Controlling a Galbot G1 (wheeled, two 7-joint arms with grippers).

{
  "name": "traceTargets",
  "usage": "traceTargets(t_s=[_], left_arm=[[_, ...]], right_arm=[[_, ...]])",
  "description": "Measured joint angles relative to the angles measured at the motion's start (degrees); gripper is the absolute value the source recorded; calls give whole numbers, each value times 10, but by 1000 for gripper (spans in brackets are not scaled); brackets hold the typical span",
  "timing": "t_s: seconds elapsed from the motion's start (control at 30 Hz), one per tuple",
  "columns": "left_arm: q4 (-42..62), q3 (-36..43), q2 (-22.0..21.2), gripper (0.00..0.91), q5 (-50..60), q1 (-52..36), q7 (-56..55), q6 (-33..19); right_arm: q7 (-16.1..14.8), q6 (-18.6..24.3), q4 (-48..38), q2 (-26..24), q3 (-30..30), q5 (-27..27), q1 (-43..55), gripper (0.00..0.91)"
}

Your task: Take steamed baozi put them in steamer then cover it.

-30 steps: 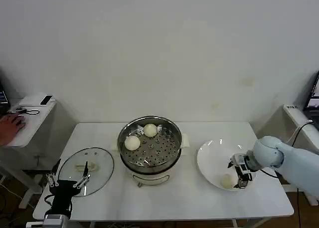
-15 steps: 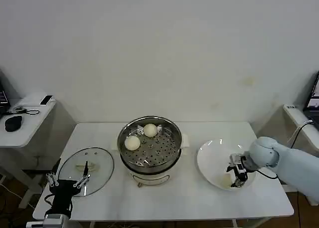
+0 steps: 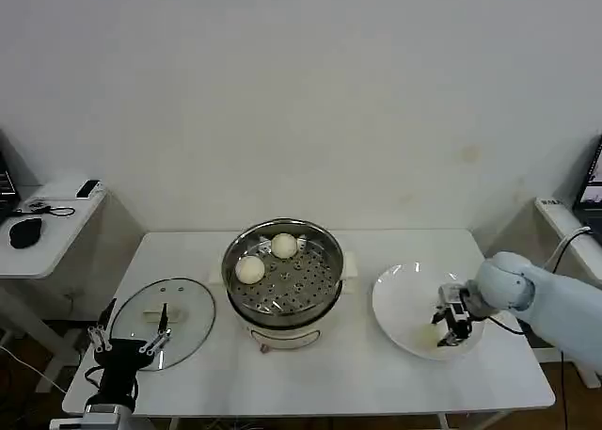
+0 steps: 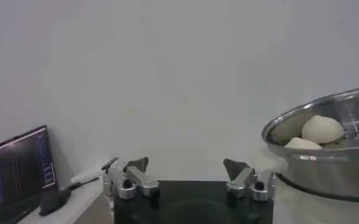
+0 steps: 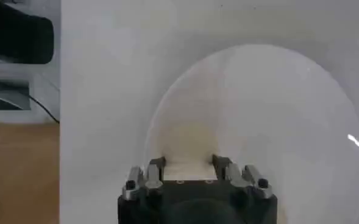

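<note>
1. The left gripper (image 3: 127,347), fingers apart, hangs parked at the table's near left edge, beside the cover (image 3: 162,322), which lies flat, likely for a later pickup.
2. The right gripper (image 3: 450,328) is down in the plate (image 3: 395,294), clamped on a baozi (image 5: 188,157), probably to carry it over.
3. Farther back, the steamer (image 3: 283,270) stands uncovered with two buns (image 3: 249,269) on its tray.

A lab: bare white wall (image 3: 301,91), plain white table (image 3: 357,374), side desk (image 3: 52,225) with a computer mouse (image 3: 25,230).
</note>
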Motion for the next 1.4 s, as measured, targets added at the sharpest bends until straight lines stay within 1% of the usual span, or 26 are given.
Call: traceTargets(t_s=[0.17,0.33,0.47,0.63,0.77,1.0,1.2,1.4], left_arm=[[-3,0,0,907,-1,0,0,0],[-5,-1,3,907,-1,0,0,0],[-8,-5,6,907,-4,0,0,0],[-12,-9,5,907,-8,5,0,0],[-13,-10,1,907,-8,10,0,0],[-18,-14,-9,907,-5,16,-1,0],[-23,-20,-17,907,-4,17,-1,0],[-25,-27,-21,907,-5,18,-1,0]], right_arm=[[0,-1,-5,1,14,10,14,554],[2,-4,-15,10,13,25,54,554],[5,-8,-24,25,-5,41,104,554],[9,-12,-38,57,-38,63,175,554],[13,-12,-50,95,-68,82,233,554],[22,-7,-75,181,-116,111,317,554],[28,1,-86,261,-146,122,346,554],[24,18,-87,330,-170,122,351,554]])
